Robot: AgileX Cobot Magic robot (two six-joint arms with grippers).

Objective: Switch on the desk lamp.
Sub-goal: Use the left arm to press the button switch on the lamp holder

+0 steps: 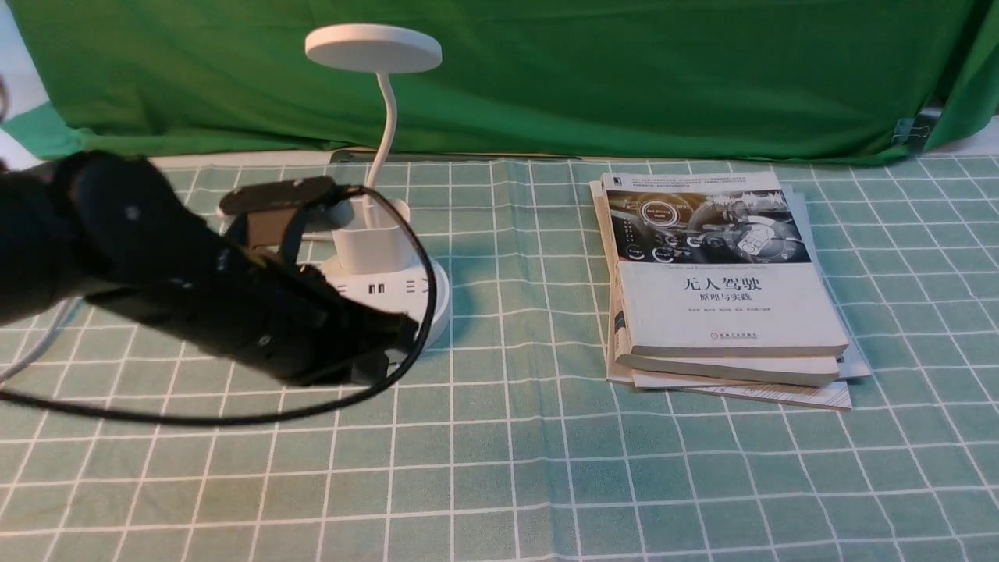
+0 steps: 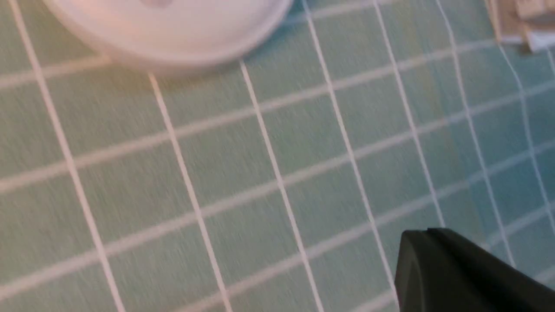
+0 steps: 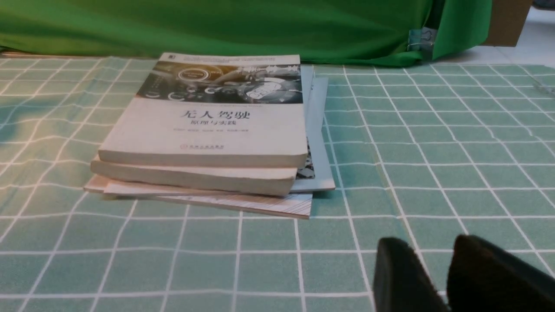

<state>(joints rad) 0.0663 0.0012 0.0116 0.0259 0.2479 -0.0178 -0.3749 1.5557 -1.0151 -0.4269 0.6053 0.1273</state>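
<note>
The white desk lamp stands at the back left of the table, with its disc head (image 1: 373,47) on a curved neck above a cup-shaped holder (image 1: 373,242) and a round base (image 1: 437,300) with sockets. My left gripper (image 1: 402,337) is shut and empty, with its tip just in front of the base's near edge. In the left wrist view the shut gripper (image 2: 416,238) hangs over the cloth, and the blurred base rim (image 2: 173,39) lies a few squares beyond it. The buttons are hidden. My right gripper (image 3: 433,247) is slightly open over bare cloth and holds nothing.
A stack of books (image 1: 718,281) (image 3: 208,130) lies right of the middle. A black cable (image 1: 234,417) loops from my left arm across the checked cloth (image 1: 546,468). A white cord (image 1: 39,343) trails off left. A green backdrop (image 1: 624,78) hangs behind the table.
</note>
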